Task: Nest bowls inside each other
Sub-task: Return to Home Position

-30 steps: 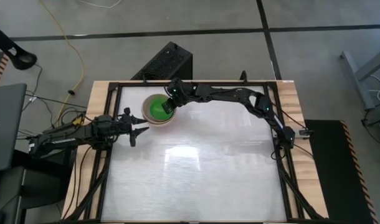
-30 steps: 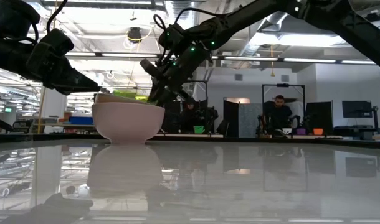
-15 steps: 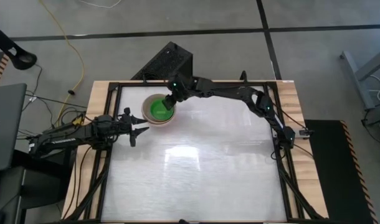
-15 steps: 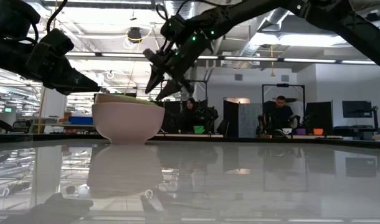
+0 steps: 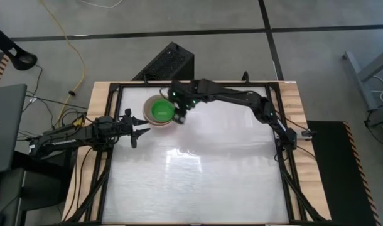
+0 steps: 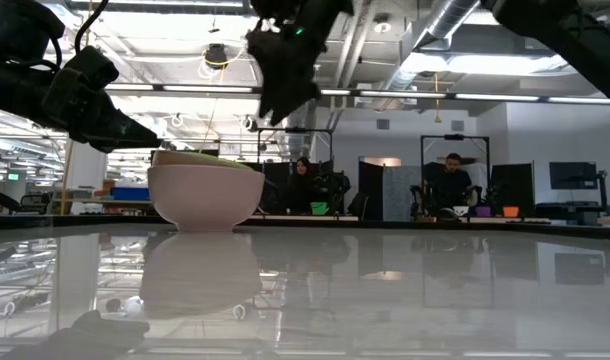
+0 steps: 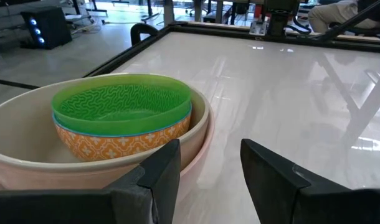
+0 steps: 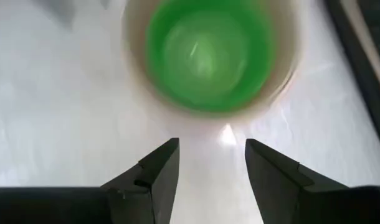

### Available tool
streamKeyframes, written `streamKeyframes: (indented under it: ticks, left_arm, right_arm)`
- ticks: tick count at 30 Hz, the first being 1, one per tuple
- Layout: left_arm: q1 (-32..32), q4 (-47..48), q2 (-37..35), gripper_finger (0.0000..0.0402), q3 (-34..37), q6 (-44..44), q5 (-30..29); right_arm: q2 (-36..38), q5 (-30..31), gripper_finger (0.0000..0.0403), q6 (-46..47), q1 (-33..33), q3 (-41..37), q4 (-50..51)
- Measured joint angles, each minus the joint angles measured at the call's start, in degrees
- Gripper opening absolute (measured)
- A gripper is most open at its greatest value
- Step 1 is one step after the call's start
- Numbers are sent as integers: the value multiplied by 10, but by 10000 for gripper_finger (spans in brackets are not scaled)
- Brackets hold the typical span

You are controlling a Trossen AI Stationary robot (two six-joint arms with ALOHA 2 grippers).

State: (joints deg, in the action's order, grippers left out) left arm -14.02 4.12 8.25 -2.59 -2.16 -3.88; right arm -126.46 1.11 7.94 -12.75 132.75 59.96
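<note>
The bowls stand nested in one stack (image 5: 160, 112) at the table's far left. The bright green bowl (image 7: 121, 102) is innermost, above a thin blue rim. Both sit in an orange patterned bowl (image 7: 115, 144), which sits inside the large pinkish-white bowl (image 7: 28, 146). That largest bowl rests on its base on the table (image 6: 205, 195). My right gripper (image 8: 209, 152) hangs open in the air above and just right of the stack (image 6: 282, 105), touching nothing. My left gripper (image 7: 209, 158) stands open beside the stack's near-left side (image 5: 141, 132), clear of it.
The glossy white tabletop (image 5: 198, 169) spreads out to the right of the stack and toward the near edge. A black frame (image 5: 116, 91) borders the table close behind the stack. In the low view, people and equipment show in the room beyond the table.
My right gripper has opened at the green bowl's rim and let the bowl go. It has then risen well above the stack, swung slightly toward the near right and rolled at the wrist. The green bowl now lies tilted in the stack.
</note>
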Motion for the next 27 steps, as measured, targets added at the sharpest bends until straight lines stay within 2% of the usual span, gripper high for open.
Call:
streamKeyframes:
  ticks: [3,7,14,18,23,25,27]
  left_arm:
    - [0,0,0,158,0,0,0]
    - [0,0,0,158,0,0,0]
    - [0,0,0,158,0,0,0]
    - [0,0,0,158,0,0,0]
    - [0,0,0,158,0,0,0]
    - [0,0,0,158,0,0,0]
    - [0,0,0,158,0,0,0]
  right_arm:
    - [10,4,197,-46,27,0,89]
    - [23,6,188,-46,63,-1,167]
    - [79,11,172,-36,128,0,217]
    - [133,58,168,-15,175,-17,225]
    - [247,202,168,59,244,-131,194]
    - [307,260,168,85,271,-212,154]
    - [371,287,168,105,292,-305,94]
